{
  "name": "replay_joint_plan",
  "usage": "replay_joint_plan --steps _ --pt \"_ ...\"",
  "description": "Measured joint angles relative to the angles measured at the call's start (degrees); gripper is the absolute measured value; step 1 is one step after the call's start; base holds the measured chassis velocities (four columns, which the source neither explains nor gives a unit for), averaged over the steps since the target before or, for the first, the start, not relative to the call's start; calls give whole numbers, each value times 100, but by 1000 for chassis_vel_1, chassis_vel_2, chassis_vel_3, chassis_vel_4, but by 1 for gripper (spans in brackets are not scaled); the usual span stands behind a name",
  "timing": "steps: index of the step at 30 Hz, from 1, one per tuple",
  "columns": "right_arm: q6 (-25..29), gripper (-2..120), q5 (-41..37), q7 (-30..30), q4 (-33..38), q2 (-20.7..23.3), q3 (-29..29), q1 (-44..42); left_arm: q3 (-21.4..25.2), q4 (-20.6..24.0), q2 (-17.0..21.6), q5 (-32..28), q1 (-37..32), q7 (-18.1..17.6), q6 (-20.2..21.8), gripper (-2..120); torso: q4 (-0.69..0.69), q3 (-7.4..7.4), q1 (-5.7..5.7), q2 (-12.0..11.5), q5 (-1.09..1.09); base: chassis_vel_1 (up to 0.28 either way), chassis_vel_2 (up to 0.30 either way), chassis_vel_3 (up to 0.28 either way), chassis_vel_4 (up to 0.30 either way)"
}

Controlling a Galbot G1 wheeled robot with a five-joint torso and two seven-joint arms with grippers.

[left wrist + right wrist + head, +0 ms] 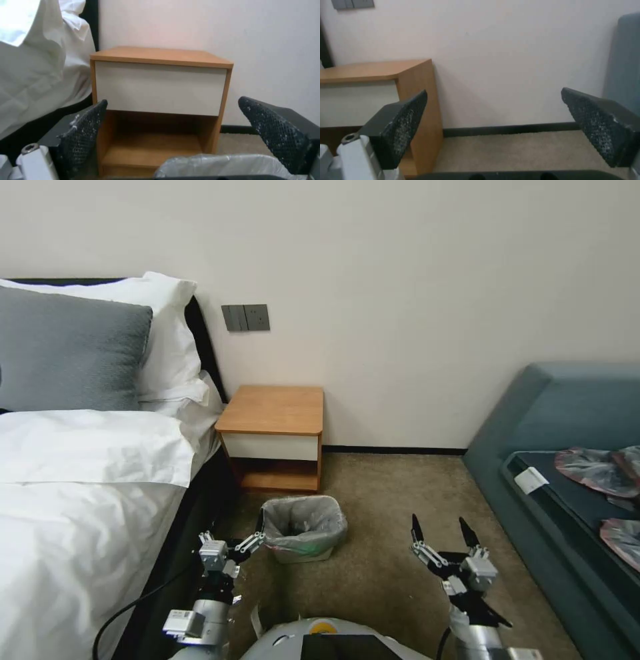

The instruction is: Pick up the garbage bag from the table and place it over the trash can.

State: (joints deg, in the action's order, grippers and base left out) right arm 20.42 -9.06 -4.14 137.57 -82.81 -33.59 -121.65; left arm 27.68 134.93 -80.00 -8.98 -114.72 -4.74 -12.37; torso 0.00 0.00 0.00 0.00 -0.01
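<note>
The garbage bag [303,527] lines the trash can [303,555] on the carpet in front of the table [273,410], its wrinkly film folded over the rim. The table's wood top is bare. My left gripper [257,533] is open at the can's left rim, fingers just beside the film. In the left wrist view the open left gripper [173,100] faces the table [160,56], with the bag's rim [216,166] low between the fingers. My right gripper [438,519] is open above the carpet, right of the can, holding nothing. In the right wrist view the right gripper [494,90] faces the wall beside the table [370,68].
A bed with white linen [80,500] runs along the left, close to my left arm. A blue sofa [567,447] at the right carries flat grey-pink bags [597,470]. Open carpet [387,493] lies between can and sofa.
</note>
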Motion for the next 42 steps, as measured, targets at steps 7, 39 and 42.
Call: replay_joint_plan --steps 7,39,42 --pt "-231 100 181 16 115 -23 -19 23 1 186 -29 162 -87 -61 312 100 0 0 0 0 0 0 0 0 0" --pt "-221 100 207 -5 91 -25 -12 36 -4 170 -25 175 -68 -73 325 100 0 0 0 0 1 0 0 0 0" --pt "-220 100 207 -6 90 -25 -12 36 -4 169 -26 175 -68 -73 324 100 0 0 0 0 1 0 0 0 0"
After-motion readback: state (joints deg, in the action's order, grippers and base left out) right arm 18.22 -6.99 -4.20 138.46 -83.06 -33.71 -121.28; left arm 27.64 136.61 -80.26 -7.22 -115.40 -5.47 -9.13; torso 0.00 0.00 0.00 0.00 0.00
